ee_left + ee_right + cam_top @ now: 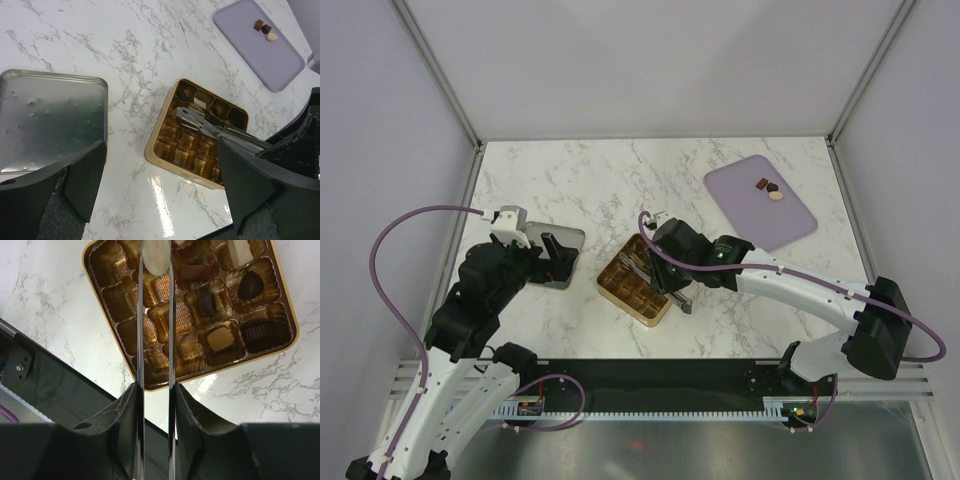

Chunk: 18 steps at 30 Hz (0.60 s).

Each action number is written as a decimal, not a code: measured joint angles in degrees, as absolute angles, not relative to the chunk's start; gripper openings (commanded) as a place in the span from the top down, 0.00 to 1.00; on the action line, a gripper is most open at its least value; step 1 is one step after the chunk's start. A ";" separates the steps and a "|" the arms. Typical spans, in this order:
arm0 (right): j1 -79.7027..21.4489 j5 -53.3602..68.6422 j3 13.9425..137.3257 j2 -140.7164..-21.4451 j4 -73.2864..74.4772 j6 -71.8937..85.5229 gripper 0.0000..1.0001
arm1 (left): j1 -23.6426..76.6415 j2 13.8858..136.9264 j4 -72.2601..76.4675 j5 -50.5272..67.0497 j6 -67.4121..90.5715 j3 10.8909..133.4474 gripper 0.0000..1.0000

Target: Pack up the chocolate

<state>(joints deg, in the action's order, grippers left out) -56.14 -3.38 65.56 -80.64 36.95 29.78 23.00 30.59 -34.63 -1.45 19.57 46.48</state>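
My right gripper (667, 275) (156, 390) is shut on metal tongs (140, 315) (200, 124) that reach over the gold grid tray (604, 284) (292, 320) (155, 155). A cream-white chocolate (156, 257) sits between the tong tips above a far cell. Several cells on one side hold dark, tan and cream pieces, such as a dark one (250, 285) and a tan one (220, 338). Three more pieces, brown (761, 183), dark (772, 187) and cream (776, 196), lie on the purple board (760, 215). My left gripper (552, 262) (165, 195) is open and empty, left of the tray.
A silver tin lid (567, 238) (50, 120) lies upside down under my left gripper's left finger. The purple board (260, 55) is at the back right. White walls enclose the marble table; a black rail runs along the near edge.
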 measured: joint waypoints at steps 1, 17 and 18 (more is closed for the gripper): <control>-56.14 -3.46 65.73 -81.12 36.84 29.80 0.61 | 23.03 30.59 -34.63 -1.45 19.57 46.48 0.00; -56.90 -3.95 67.99 -85.10 35.24 29.76 0.52 | 23.00 30.59 -34.61 -1.48 19.57 46.48 0.00; -56.90 -3.95 67.99 -85.10 35.18 29.80 0.51 | 23.00 30.59 -34.63 -1.48 19.57 46.48 0.00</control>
